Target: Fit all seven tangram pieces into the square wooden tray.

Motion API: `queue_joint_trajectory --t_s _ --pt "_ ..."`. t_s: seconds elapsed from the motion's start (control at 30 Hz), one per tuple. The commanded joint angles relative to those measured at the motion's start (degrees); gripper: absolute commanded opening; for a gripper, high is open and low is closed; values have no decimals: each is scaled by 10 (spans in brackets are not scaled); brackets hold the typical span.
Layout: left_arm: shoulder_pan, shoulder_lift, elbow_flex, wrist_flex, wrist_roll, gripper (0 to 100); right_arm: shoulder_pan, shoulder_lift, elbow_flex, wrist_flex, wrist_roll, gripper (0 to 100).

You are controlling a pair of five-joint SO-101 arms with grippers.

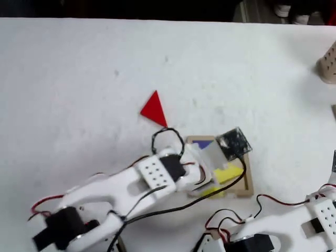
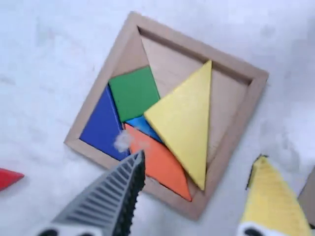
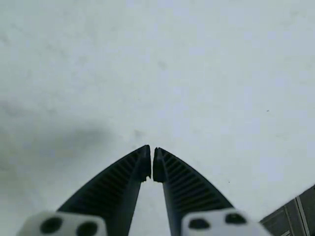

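The square wooden tray [image 2: 255,93] holds a green square [image 2: 134,92], a blue triangle [image 2: 101,125], a small blue piece [image 2: 142,125] and an orange piece [image 2: 162,162]. A large yellow triangle [image 2: 184,123] lies slantwise across them, its lower tip near the rim. My left gripper [image 2: 199,157] hangs open just above the tray's near corner, with nothing between its grey and yellow fingers. In the high view this gripper [image 1: 218,170] covers much of the tray [image 1: 248,186]. A red triangle [image 1: 154,109] lies on the table apart from the tray. My right gripper [image 3: 151,162] is shut over bare table.
The table is a white sheet. The right arm [image 1: 315,215] rests at the front right corner. A brown pegged object [image 1: 328,63] stands at the right edge. A dark object [image 3: 295,211] sits near the right gripper. The red piece's tip [image 2: 7,177] shows beside the tray.
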Motion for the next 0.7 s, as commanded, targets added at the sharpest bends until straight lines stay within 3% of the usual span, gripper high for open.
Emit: queue_joint_trajectory --t_s 0.0,0.07,0.1,0.17,0.3,0.43,0.67 --pt "-29 -31 -4 -77 80 175 -7 -7 -6 -10 8 17" --pt "-39 -5 -7 -140 131 29 -7 -7 -6 -10 8 17" --pt "-39 13 -8 -167 154 8 -6 -7 -5 -10 8 17" --pt "-36 51 -10 -203 192 56 -4 -7 -5 -10 8 17" --pt "-36 130 -25 -251 222 23 -5 -7 4 -11 41 17" --pt "-29 193 -35 -241 221 20 -7 -7 13 -16 61 17" --pt "29 170 -22 -234 217 20 -7 -7 15 -34 59 17"
